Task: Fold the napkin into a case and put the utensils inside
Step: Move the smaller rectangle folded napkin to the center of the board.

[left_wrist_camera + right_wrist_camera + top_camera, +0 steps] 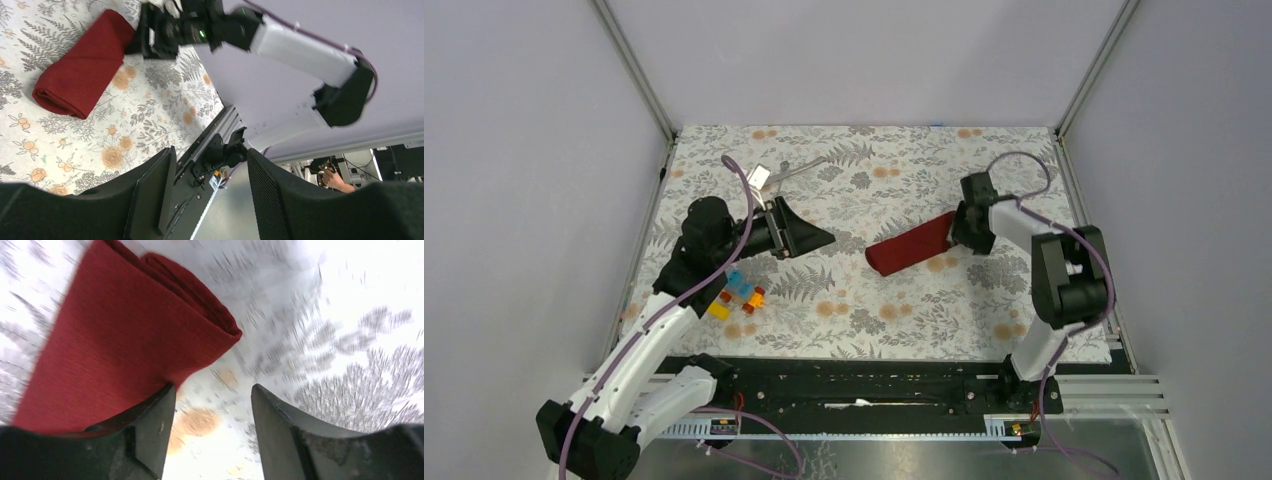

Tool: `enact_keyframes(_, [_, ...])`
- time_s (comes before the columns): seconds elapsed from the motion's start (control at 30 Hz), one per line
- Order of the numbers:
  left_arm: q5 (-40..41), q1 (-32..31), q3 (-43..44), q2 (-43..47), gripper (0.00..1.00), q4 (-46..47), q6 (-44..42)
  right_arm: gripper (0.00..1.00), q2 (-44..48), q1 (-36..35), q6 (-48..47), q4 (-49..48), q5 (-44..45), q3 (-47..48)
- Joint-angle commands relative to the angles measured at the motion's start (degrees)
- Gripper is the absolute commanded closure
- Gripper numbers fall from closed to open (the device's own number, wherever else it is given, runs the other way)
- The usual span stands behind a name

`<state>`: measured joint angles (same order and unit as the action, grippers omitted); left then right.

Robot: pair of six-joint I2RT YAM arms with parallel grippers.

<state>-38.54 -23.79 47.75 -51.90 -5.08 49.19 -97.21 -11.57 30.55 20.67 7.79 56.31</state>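
Observation:
The dark red napkin (911,247) lies folded into a narrow long strip mid-table, slanting up to the right. My right gripper (955,231) sits at its upper right end, open; in the right wrist view the cloth (125,340) lies beside and under the left finger (150,430), and only tablecloth shows inside the gripper (212,392). My left gripper (812,239) hovers left of the strip, pointing at it, open and empty (210,155). The left wrist view shows the napkin (82,65) with the right gripper (160,32) at its far end. Shiny silver utensils (786,171) lie at the back left.
Small colourful toy blocks (738,293) lie by the left arm near the front left. A floral tablecloth (874,310) covers the table. Grey walls with metal corner posts (639,75) enclose the back and sides. A black rail (864,390) runs along the near edge.

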Motion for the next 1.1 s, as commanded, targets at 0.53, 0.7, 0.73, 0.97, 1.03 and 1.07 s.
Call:
enact_keyframes(0.53, [-4.18,0.00,4.14,8.09,0.40,-20.16,-9.95,0.67,-15.23,-24.80,6.34,15.72,0.92,33.03])
enact_keyframes(0.7, [-4.22,-0.03,3.51,9.11,0.40,-20.15,-9.14,0.73,-16.07,-26.40,5.65,10.34,-0.47,27.20])
enact_keyframes(0.73, [-4.11,-0.03,3.50,9.11,0.40,-20.10,-9.16,0.73,-16.61,-26.54,4.88,9.44,-0.91,26.26])
enact_keyframes(0.97, [-3.93,-0.03,3.33,9.77,0.40,-19.73,-9.24,0.73,-11.22,-26.86,2.34,9.49,-1.16,12.73])
enact_keyframes(1.03, [-4.50,-0.03,3.03,9.73,0.40,-19.02,-8.97,0.69,-7.54,-26.46,2.93,13.47,2.61,7.67])
enact_keyframes(1.07, [-4.90,-0.03,2.93,9.65,0.40,-18.60,-8.83,0.67,-5.12,-25.89,3.94,18.22,5.25,5.15])
